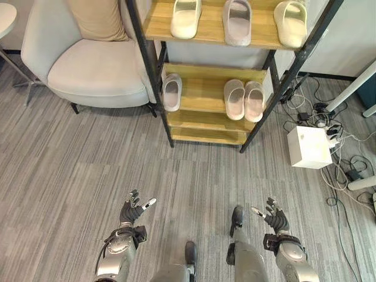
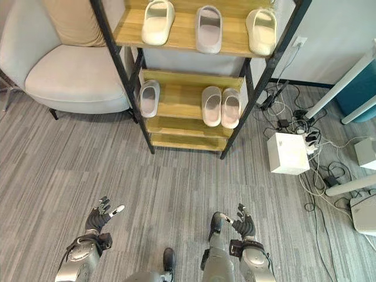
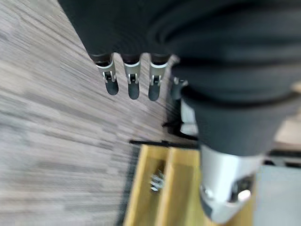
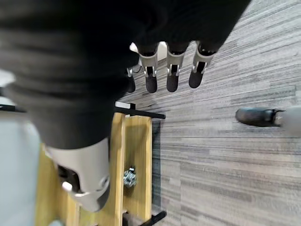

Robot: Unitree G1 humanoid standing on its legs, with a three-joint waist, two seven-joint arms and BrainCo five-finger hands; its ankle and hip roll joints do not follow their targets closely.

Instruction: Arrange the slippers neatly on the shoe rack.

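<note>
Slippers, upper shelf: three soft foam slippers in a row, a cream one, a pale grey-pink one and a second cream one, well ahead of both hands, toes pointing away from the robot.
Slippers, lower shelf: a single pale pink slipper at the end ahead of the left hand; a pale pink pair side by side and touching, ahead of the right hand.
Shoe rack: light wooden shelves in a black metal frame, standing on the floor, well beyond the fingertips of both hands.
Left hand: in the air well above the floor, well short of the rack, fingers straight and spread, thumb out toward the right hand, holding nothing.
Right hand: in the air well above the floor, level with the left hand and well apart from it, fingers loosely extended, thumb toward the left hand, holding nothing.
Floor: grey striped carpet, running from under the hands to the foot of the rack.
Armchair: pale grey upholstered armchair with a tan cushion, just beside the rack, beyond the left hand and outward of it.
White box: square white box on the floor, beyond the right hand and outward of it, near the foot of the rack.
Cables: loose black and white cables spread on the carpet around the white box.
Wall: pale wall behind the rack.
</note>
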